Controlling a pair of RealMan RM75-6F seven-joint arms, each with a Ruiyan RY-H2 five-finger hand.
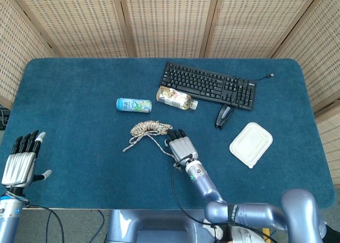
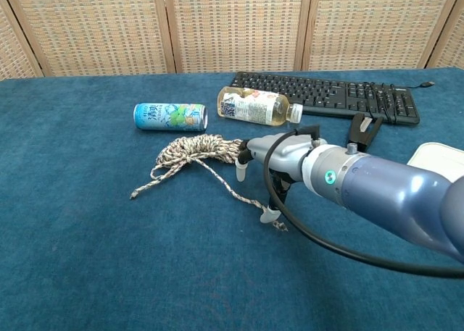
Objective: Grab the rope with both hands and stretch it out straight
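Rope (image 1: pixel 149 130) lies bunched at mid-table, just in front of the can (image 1: pixel 134 105) and bottle (image 1: pixel 175 98). Its coil sits to the rear and two loose tails trail toward the robot, one to each side. Right hand (image 1: pixel 181 146) hovers over the right-side tail, fingers spread, holding nothing. Left hand (image 1: pixel 20 159) is open and well apart at the table's left edge. Risk: fingers may close beside the thin tail and miss it, or drag the coil into the bottle.

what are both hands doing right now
Left hand: open, fingers apart, holding nothing, at the table's near left corner.
Right hand: open, over the rope, thumb tip at its loose end, nothing gripped.
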